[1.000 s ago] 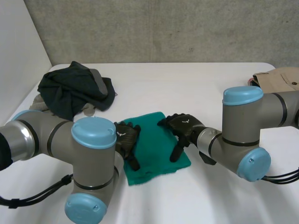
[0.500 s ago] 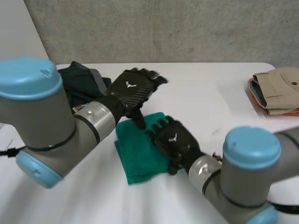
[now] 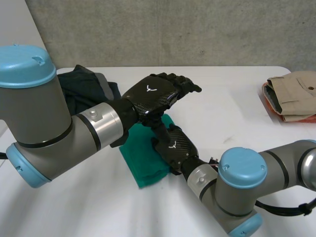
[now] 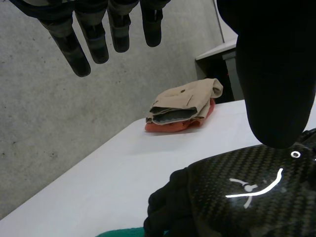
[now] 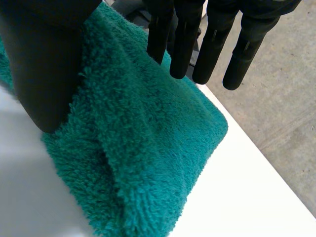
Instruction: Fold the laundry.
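A green towel (image 3: 143, 167) lies folded on the white table (image 3: 232, 113), near the middle. My left hand (image 3: 153, 94) is held in the air above the towel's far end, open, with straight fingers (image 4: 79, 47) and nothing in it. My right hand (image 3: 174, 148) rests low on the towel's right part, palm down. In the right wrist view its fingers (image 5: 183, 42) are straight over the thick green pile (image 5: 148, 148) and its thumb (image 5: 44, 64) stands beside a raised fold. The left wrist view shows the right hand's back (image 4: 247, 192) under my left palm.
A heap of dark clothes (image 3: 86, 86) lies at the far left, partly behind my left arm. A folded stack of beige and orange garments (image 3: 291, 94) sits at the far right edge, also seen as the stack (image 4: 182, 106) in the left wrist view.
My left hand has lifted off the towel and risen toward the far side. My right hand has slid leftward across the towel as its arm swung round to the front. The towel now lies narrower.
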